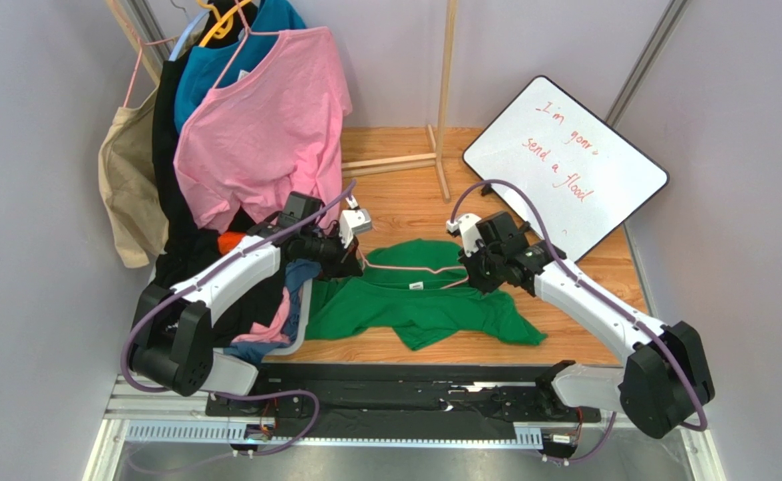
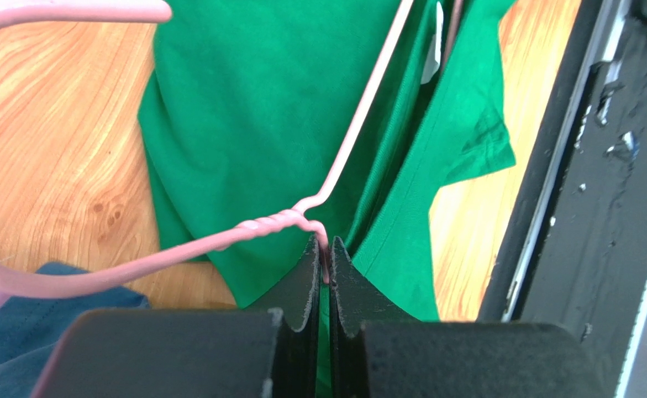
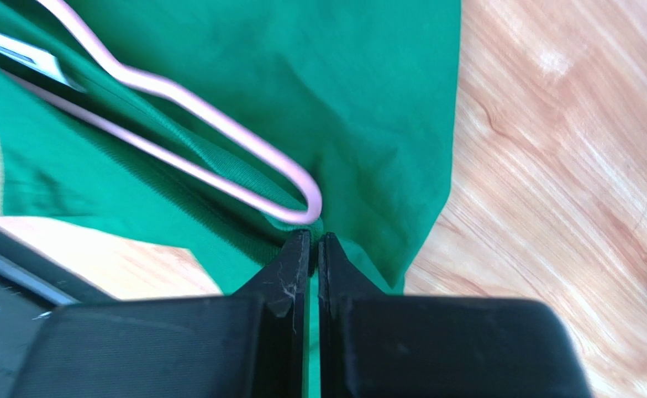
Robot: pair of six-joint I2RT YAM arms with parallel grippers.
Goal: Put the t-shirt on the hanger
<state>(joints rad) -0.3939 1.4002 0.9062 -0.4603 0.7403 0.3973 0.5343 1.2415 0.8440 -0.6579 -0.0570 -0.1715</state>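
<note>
Top view: the t-shirt (image 1: pixel 425 306) lies rumpled on the counter (image 1: pixel 405 210) between both arms; the hanger (image 1: pixel 395 268) lies across its neck opening.
Left wrist: left end effector (image 2: pixel 325 249) fully closed, pinching the hanger wire just under its twisted neck; green cloth lies beyond it.
Right wrist: right end effector (image 3: pixel 312 245) closed tight on a fold of shirt just beside the hanger's shoulder bend.
Handling: cloth likely light, soft and limp, prone to bunching; best held at the collar hem or shoulder seam; wire thin and springy, and may swivel in a pinch.
</note>
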